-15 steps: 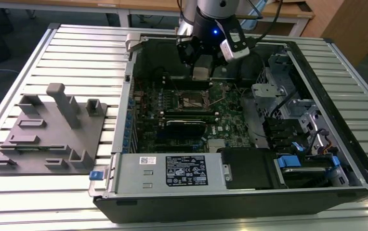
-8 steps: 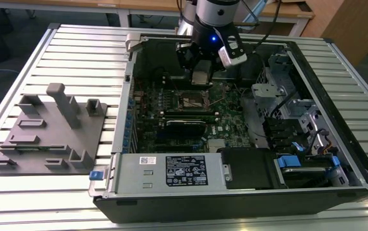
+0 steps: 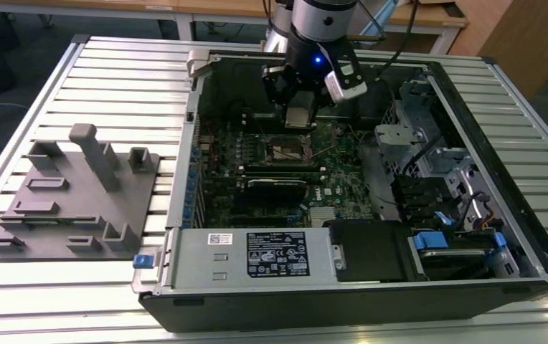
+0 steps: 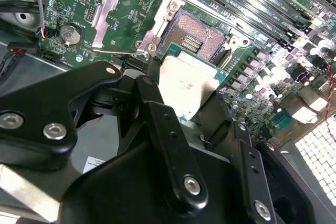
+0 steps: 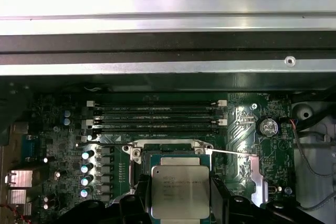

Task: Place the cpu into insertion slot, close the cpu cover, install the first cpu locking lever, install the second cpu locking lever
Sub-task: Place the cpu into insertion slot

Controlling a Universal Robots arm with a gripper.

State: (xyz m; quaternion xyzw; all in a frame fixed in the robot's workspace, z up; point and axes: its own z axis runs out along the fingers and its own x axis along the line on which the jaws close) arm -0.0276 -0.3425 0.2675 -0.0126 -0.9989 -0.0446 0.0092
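Silver-tan chip [image 5: 180, 190] sits clamped in my gripper [image 4: 184, 90], hovering just short of the open socket [image 4: 197, 38]; its cover [image 4: 126, 19] lies flipped back beyond. If I come down tilted or offset, I judge the chip could jam and damage the socket.

My surroundings.
I work at a slatted metal table [image 3: 111, 72]; wooden desks [image 3: 111, 7] stand beyond on dark floor [image 3: 92, 27].

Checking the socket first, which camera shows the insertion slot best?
Second wrist view: the insertion slot lies open, dark centre exposed. In the first wrist view the cpu hides most of it; the exterior view shows it small.
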